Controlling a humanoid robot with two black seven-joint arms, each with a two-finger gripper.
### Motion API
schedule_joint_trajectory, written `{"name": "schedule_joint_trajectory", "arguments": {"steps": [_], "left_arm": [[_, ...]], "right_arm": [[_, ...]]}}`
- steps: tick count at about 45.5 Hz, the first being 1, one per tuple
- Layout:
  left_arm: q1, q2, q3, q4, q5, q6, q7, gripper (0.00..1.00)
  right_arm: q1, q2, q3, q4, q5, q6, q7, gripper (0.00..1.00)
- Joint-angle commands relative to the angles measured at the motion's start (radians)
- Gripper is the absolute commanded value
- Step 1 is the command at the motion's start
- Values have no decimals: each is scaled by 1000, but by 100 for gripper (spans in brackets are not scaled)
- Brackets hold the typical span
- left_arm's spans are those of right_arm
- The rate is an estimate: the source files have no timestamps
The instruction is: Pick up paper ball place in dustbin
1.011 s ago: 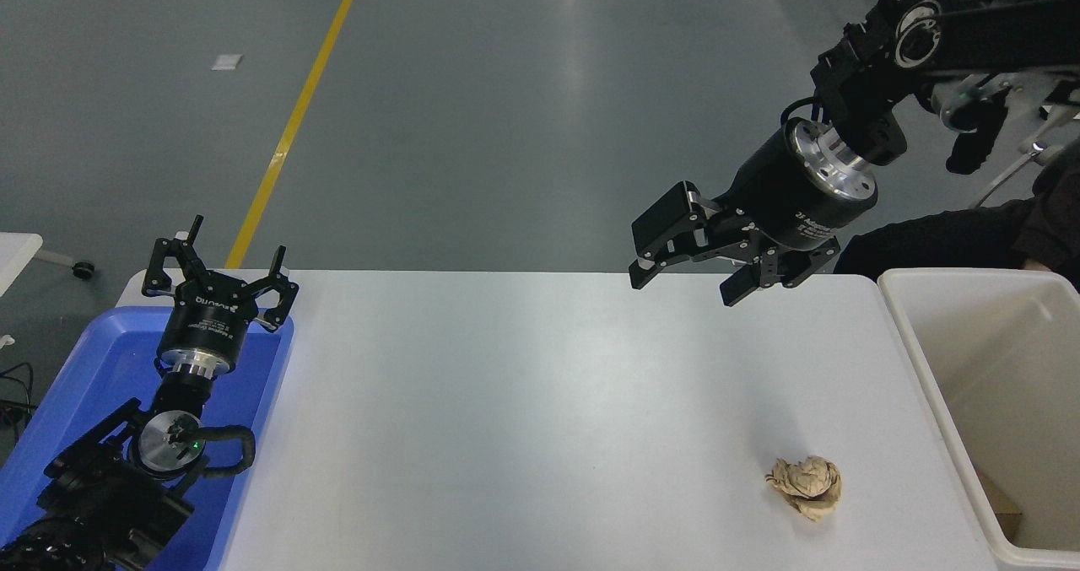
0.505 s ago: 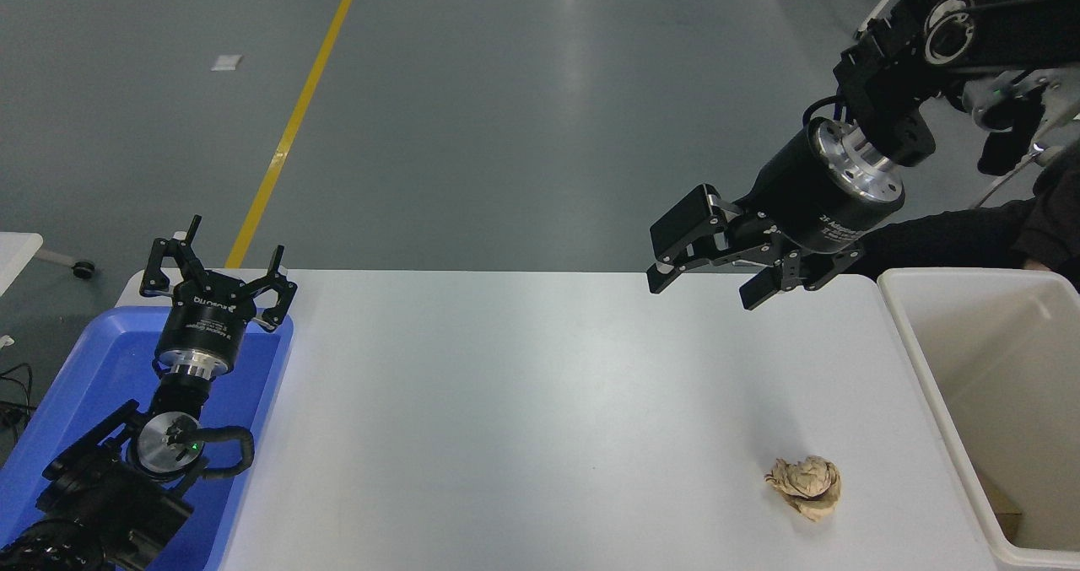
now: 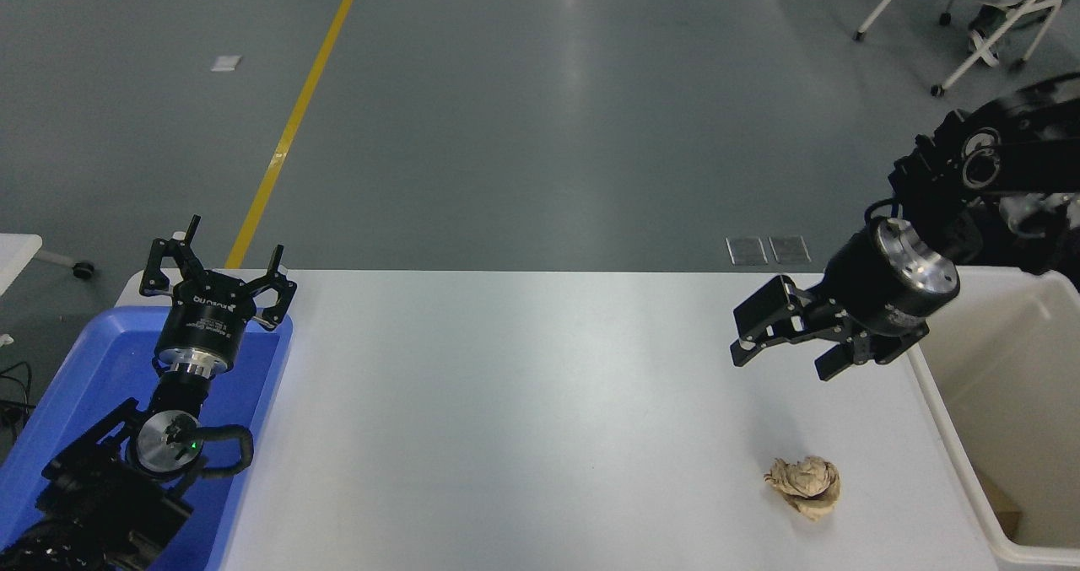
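The tan-brown paper ball lies on the white table near its front right. The off-white dustbin stands at the table's right edge, to the right of the ball. My right gripper is open and empty, hanging above the table behind the ball and apart from it, just left of the dustbin's rim. My left gripper is open and empty, parked at the lower left over the blue tray.
A shallow blue tray lies at the table's left end under the left arm. A brown scrap lies inside the dustbin. A white chair stands on the grey floor at the top right.
My right gripper has moved right and down toward the paper ball, staying open. The ball and the left arm have not moved.
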Motion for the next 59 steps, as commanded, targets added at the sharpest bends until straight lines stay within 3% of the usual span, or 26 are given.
{"name": "schedule_joint_trajectory", "arguments": {"steps": [1,17,42,59], "left_arm": [[0,0,0,0,1,0,0,100],[0,0,0,-2,1,0,0,100],[-1,0,2,0,1,0,0,100],[-1,0,3,0,1,0,0,100]], "right_arm": [[-258,-74,123,-68,-151,-55,-1,100],[-703,-53,337,-305,-452,-235,-1,100],[-826,70,426,-441,-458,-319,-1,100],[-846,90,420,-472,-450,-334,12,66]]}}
